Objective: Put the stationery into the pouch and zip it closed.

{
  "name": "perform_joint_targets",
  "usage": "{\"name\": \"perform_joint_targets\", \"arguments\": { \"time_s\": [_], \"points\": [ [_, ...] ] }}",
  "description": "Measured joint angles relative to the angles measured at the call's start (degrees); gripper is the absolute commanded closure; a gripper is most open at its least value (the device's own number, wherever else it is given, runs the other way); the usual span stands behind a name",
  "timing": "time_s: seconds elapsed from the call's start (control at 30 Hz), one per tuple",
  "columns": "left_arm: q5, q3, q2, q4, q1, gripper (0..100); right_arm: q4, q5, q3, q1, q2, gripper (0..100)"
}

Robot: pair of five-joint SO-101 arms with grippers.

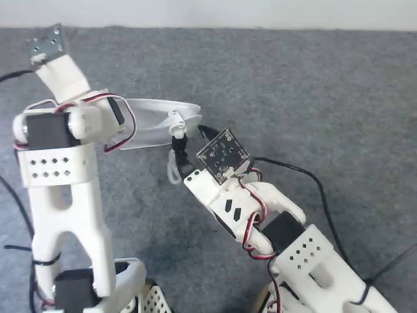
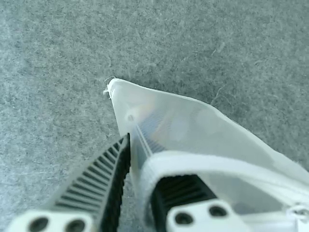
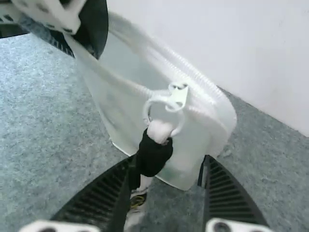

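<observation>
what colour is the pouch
The pouch is translucent white, clearest in the right wrist view.

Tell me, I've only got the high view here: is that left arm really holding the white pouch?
Observer: Yes. The left wrist view shows the left gripper shut on the pouch, right at its zipper edge.
Operator: And does the other one have the zipper's cord?
Observer: Not yet. In the right wrist view the right gripper is open; the pull cord hangs between its fingers, close to one.
</observation>
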Motion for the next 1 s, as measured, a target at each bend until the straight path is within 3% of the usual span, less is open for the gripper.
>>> {"name": "perform_joint_targets", "arguments": {
  "time_s": [0.37,0.6,1.0],
  "points": [
    [0.0,0.0,0.0,0.0,0.0,99,-15.6,0.0,7.6,0.0,0.8,80.4],
    [0.0,0.2,0.0,0.0,-0.1,99,-25.7,0.0,7.6,2.7,9.6,80.4],
    [0.0,1.8,-0.1,-0.4,-0.1,99,-27.2,0.0,7.6,1.8,10.6,80.4]
  ]
}}
